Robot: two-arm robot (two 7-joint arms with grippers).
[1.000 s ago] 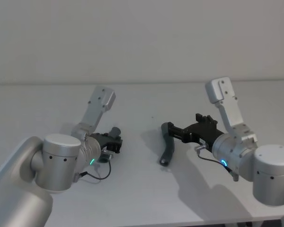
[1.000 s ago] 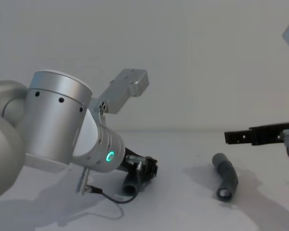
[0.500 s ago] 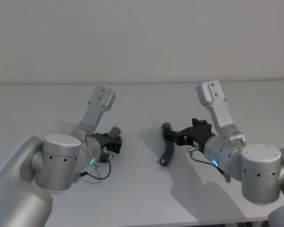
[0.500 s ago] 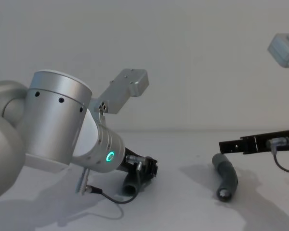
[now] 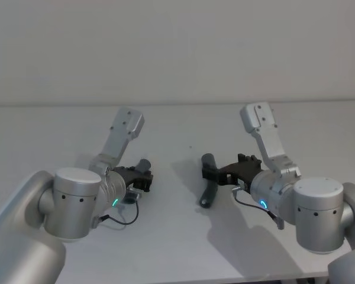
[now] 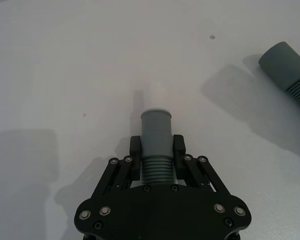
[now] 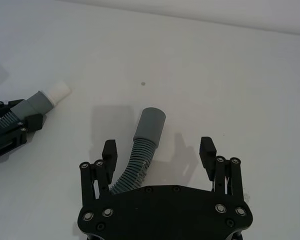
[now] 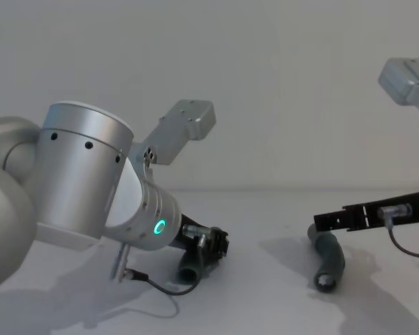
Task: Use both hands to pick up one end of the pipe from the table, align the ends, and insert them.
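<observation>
My left gripper [image 6: 156, 148] is shut on the ribbed part of one dark grey pipe piece [image 6: 156, 127], low over the white table [image 5: 177, 242]. Its narrow white plug tip [image 6: 156, 96] points forward, away from the jaws. In the head view the left gripper [image 5: 143, 176] is left of centre. The other pipe piece [image 5: 207, 190] lies on the table, bent, with its open grey cuff [image 7: 150, 124] at the far end. My right gripper [image 7: 158, 148] is open, its fingers standing on either side of this piece's ribbed middle without touching. From the chest, the right gripper [image 8: 322, 223] hangs just above that piece [image 8: 329, 262].
A plain pale wall rises behind the table. Bare table lies between the two pipe pieces and in front of both arms. The left arm's thin black cable [image 5: 125, 218] loops on the surface near its wrist.
My right gripper has moved left and lower, coming over the lying pipe piece with its jaws open. The left gripper and its held piece have not moved.
</observation>
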